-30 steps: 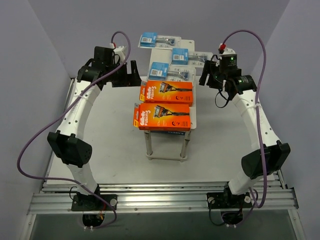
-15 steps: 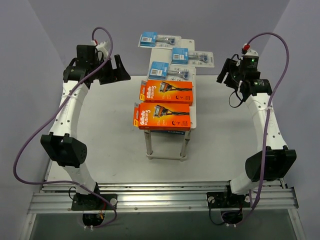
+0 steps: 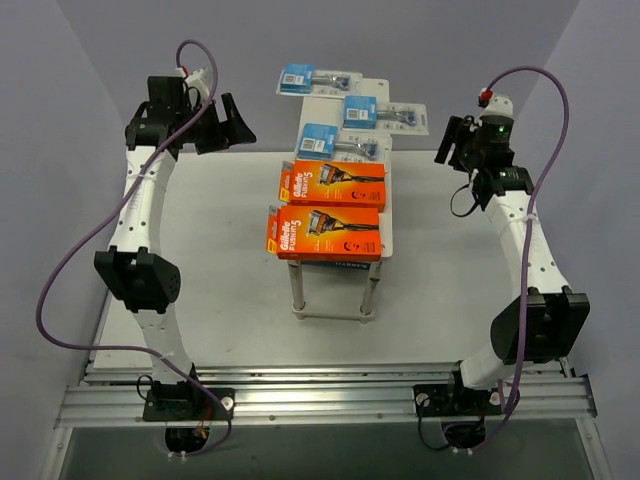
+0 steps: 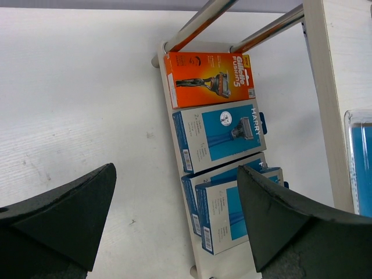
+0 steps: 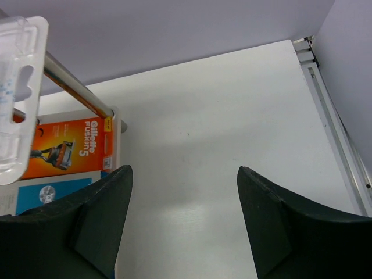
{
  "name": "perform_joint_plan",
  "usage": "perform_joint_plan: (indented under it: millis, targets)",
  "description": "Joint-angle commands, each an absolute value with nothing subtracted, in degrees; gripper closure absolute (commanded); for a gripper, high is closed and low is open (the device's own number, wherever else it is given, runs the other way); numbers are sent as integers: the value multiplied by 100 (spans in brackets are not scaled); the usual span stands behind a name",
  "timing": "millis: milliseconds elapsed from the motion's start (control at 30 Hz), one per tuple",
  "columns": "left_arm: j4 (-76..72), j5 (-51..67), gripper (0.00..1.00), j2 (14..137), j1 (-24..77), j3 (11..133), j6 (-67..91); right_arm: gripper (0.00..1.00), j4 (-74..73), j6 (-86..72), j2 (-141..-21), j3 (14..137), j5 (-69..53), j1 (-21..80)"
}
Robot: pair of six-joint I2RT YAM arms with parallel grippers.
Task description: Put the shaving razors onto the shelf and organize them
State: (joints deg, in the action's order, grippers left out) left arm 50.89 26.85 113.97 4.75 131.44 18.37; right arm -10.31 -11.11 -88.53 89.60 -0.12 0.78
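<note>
Lavender walls close in a white table [image 3: 220, 280], and the shelf [image 3: 322, 108] stands at its middle, running away from the arm bases. On its pale wood-grain top lie five razor packs. Two orange boxes sit at the near end, the nearer one [image 3: 325, 233] just beside the second one [image 3: 332, 185]. Beyond them are three blister packs with blue cards: one [image 3: 340, 142] right behind the orange pair, one [image 3: 385, 115] overhanging the right edge, and one [image 3: 318, 78] at the far end.

The left wrist view looks under the top to the lower tier. A third orange box [image 4: 209, 78] lies there at one end, with a blue-and-white box [image 4: 220, 135] next to it. More blue-and-white boxes [image 4: 238, 215] follow, probably two overlapping, though a finger hides part of them.

The left gripper [image 3: 228, 125] hangs above the table to the left of the shelf's far end. Its jaws are spread wide and hold nothing. The right gripper [image 3: 456, 145] is raised well off to the right of the shelf. Its fingers are also parted, with only bare table showing between them.
</note>
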Motion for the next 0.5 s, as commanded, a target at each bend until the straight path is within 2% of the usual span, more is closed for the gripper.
perform_joint_plan:
  millis: [0, 467]
  targets:
    - [5212, 2900, 6, 11505, 422, 13640, 1846, 32, -115, -616, -8648, 8711, 176, 53]
    - [5212, 3076, 6, 11654, 246, 13728, 1854, 28, 1503, -62, -9070, 8200, -26, 35]
